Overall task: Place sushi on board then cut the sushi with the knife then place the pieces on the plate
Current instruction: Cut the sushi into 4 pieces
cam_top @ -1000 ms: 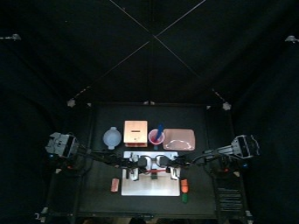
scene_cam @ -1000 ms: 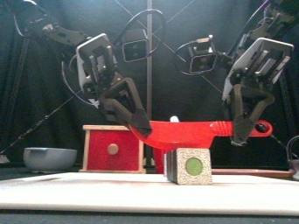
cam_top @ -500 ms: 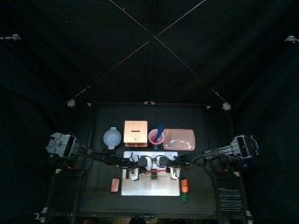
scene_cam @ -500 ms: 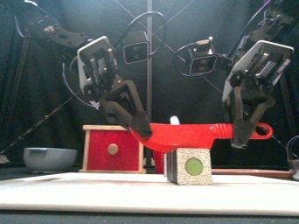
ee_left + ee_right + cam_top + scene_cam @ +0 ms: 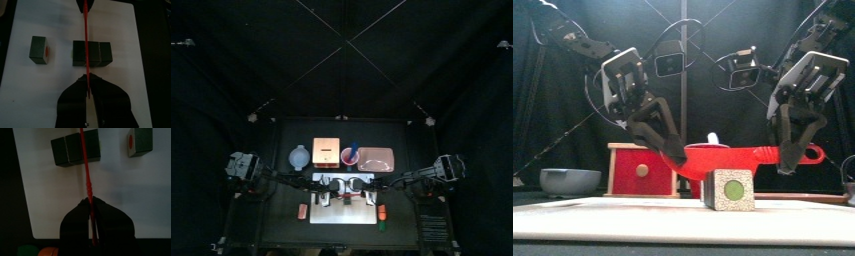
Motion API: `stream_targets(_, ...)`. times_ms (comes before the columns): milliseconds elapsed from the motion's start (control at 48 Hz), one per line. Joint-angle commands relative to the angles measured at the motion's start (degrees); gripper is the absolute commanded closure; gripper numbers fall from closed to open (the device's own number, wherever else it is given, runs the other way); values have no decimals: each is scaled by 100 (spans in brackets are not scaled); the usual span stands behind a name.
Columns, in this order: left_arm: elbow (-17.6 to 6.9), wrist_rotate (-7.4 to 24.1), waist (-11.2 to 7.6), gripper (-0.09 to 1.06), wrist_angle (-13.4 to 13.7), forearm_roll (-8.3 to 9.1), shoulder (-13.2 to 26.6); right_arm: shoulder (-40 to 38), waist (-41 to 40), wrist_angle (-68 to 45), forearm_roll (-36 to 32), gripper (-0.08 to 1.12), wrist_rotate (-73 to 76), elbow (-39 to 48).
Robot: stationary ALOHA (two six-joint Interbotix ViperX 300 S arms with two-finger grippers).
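Black curtains are backing the booth; white cutting board (image 5: 633,222) is lying on the worktop under both claws. Left claw (image 5: 675,153) is pinching the blade tip of the red knife (image 5: 734,155), and right claw (image 5: 787,163) is pinching the handle end, both pressed tight. Knife is hanging level between them, right at the top of the sushi roll (image 5: 92,53); contact unclear. One cut piece (image 5: 40,50) is lying apart from the roll. Pink tray (image 5: 374,157) is waiting behind the right claw. Judging this as mid-cut: blade is sitting near a block seam, so I'm advising both claws drop together, level and straight, so the roll isn't tipping.
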Motion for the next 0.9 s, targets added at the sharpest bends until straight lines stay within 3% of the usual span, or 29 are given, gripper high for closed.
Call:
stream_targets(21,-141,0,9,53,-35,0,26,44,-26,-44,26,70,18,-18)
stream_targets(417,-141,9,9,52,-26,9,246,290,-53,-26,9,70,18,-18)
stream_targets(562,-141,26,105,52,-26,26,255,272,-79,-26,-35,70,9,-9)
stream_targets(896,-141,26,220,53,-18,220,246,237,-229,-18,-123,70,9,-18)
